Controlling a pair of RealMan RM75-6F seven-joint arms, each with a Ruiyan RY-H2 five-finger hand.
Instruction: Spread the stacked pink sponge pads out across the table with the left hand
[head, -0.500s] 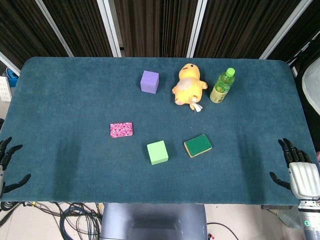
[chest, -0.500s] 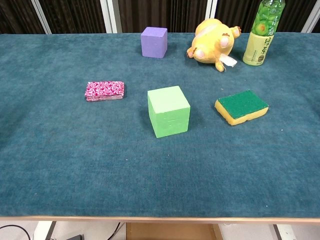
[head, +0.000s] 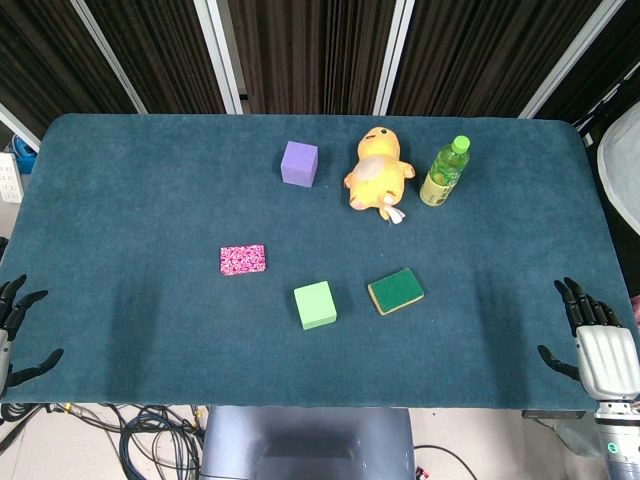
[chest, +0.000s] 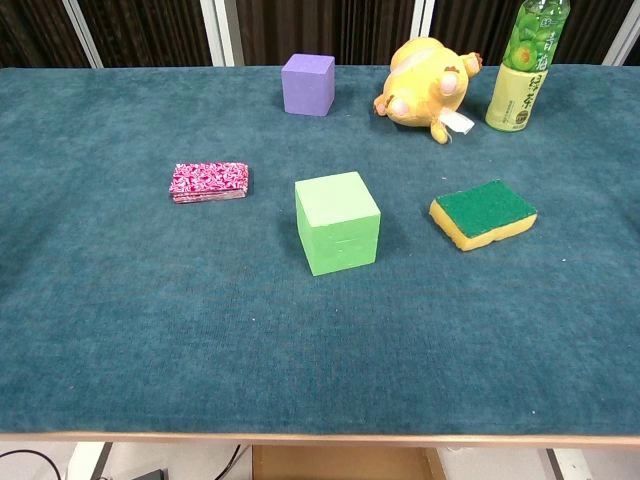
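Observation:
The pink speckled sponge pads (head: 243, 260) lie as one neat stack (chest: 209, 183) on the teal table, left of centre. My left hand (head: 14, 332) hangs at the table's near left corner, far from the stack, with its fingers spread and nothing in it. At the near right corner my right hand (head: 593, 343) is likewise open and empty. Neither hand shows in the chest view.
A light green cube (head: 315, 305) and a green-and-yellow sponge (head: 395, 291) sit right of the stack. Farther back stand a purple cube (head: 299, 163), a yellow plush toy (head: 377, 172) and a green bottle (head: 444, 172). Cables lie on the floor below the front edge.

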